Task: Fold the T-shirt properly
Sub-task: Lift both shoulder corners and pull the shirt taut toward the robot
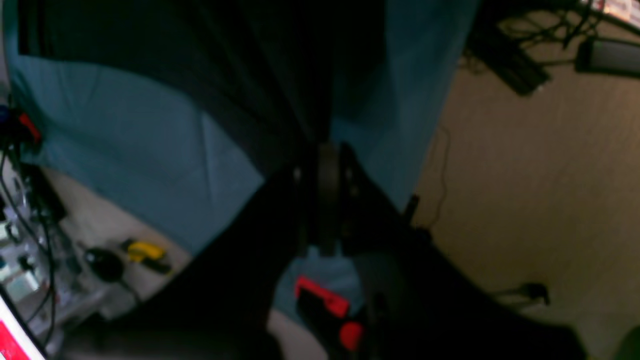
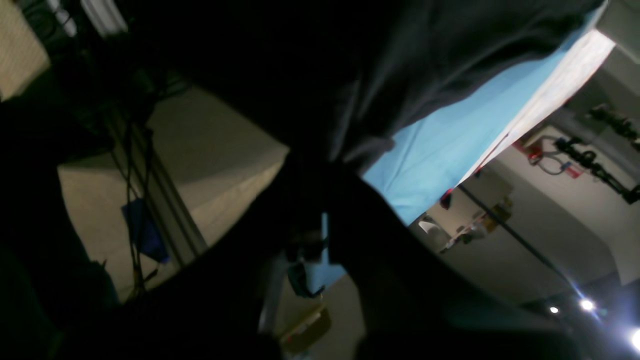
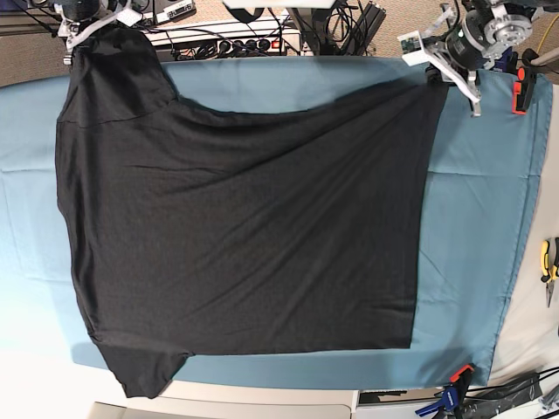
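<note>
The black T-shirt [image 3: 244,227] lies spread, plain side up, over the teal table cloth [image 3: 472,218], sleeves toward the view's left. My left gripper [image 3: 434,74], at the far right corner of the shirt, is shut on its hem corner; in the left wrist view the dark fabric [image 1: 260,75] runs straight out from the closed fingers [image 1: 327,175]. My right gripper [image 3: 77,44], at the far left, is shut on the upper sleeve, which is pulled up toward the table's back edge. In the right wrist view the T-shirt [image 2: 400,60] hangs dark in front of the gripper [image 2: 320,165].
Cables and power strips [image 3: 236,35] crowd the table's back edge. A red clamp [image 3: 522,87] grips the cloth at the far right, and another clamp [image 3: 454,380] at the near right corner. Yellow pliers [image 3: 548,262] lie on bare table right of the cloth.
</note>
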